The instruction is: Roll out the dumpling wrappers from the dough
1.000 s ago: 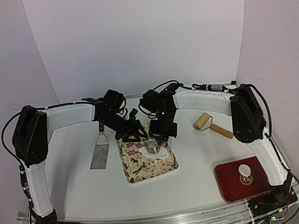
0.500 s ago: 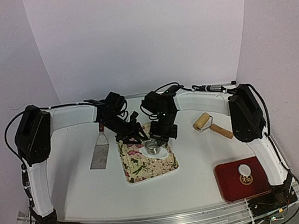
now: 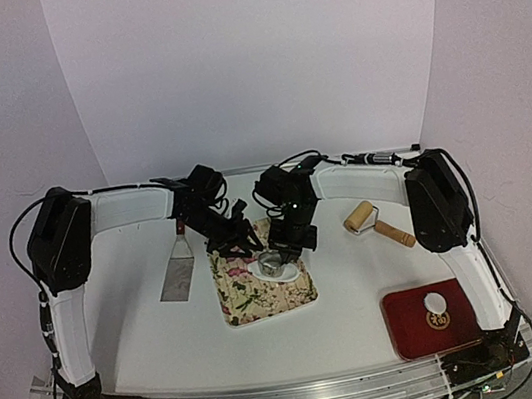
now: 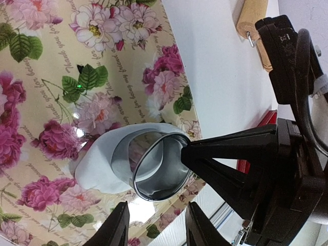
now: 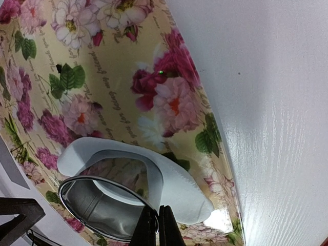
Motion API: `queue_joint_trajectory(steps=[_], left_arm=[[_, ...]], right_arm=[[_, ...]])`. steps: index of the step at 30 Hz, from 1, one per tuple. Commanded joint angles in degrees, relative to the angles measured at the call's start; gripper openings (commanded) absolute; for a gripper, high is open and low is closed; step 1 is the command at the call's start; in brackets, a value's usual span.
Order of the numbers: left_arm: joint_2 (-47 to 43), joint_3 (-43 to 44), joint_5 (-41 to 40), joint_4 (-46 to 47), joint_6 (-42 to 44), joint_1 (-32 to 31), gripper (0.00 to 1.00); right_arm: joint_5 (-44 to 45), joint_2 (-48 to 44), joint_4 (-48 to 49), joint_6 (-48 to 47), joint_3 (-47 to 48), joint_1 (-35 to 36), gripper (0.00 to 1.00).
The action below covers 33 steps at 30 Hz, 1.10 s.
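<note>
A metal ring cutter (image 3: 273, 262) stands on a white dough sheet (image 3: 257, 270) on the floral board (image 3: 261, 296). My right gripper (image 5: 157, 225) is shut on the ring cutter's (image 5: 110, 210) rim, over the dough sheet (image 5: 179, 189). My left gripper (image 4: 154, 225) is open and empty, hovering just beside the ring cutter (image 4: 156, 166) and the dough sheet (image 4: 97, 166). One round white dumpling wrapper (image 3: 434, 303) lies on the red tray (image 3: 409, 334) at the front right.
A metal spatula (image 3: 178, 271) lies left of the board. A wooden rolling pin (image 3: 373, 222) lies to the right of the board. White walls close in the back and sides.
Both grippers have shifted slightly over the board; the right gripper with the ring cutter has settled a little lower and leftward on the dough sheet.
</note>
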Motion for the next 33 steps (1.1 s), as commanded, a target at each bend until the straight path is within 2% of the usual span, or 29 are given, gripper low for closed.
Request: queue_joint_trajectory(steps=[1,17,33], left_arm=[[1.34,1.1,1.27,2.35,-0.05,0.22,0.38],[5.35,3.98,0.2,2.24,1.05,0.16,0.32],[5.7,1.87,0.57,0.83,2.8,0.08,0.15]], right_arm=[[-0.31,1.3,-0.04,-1.2,-1.11,0.14,0.0],[-1.26,2.25,-0.1,-2.97,-0.4,0.15,0.0],[-4.36,4.98,-0.37,-4.42,0.3,0.03,0.0]])
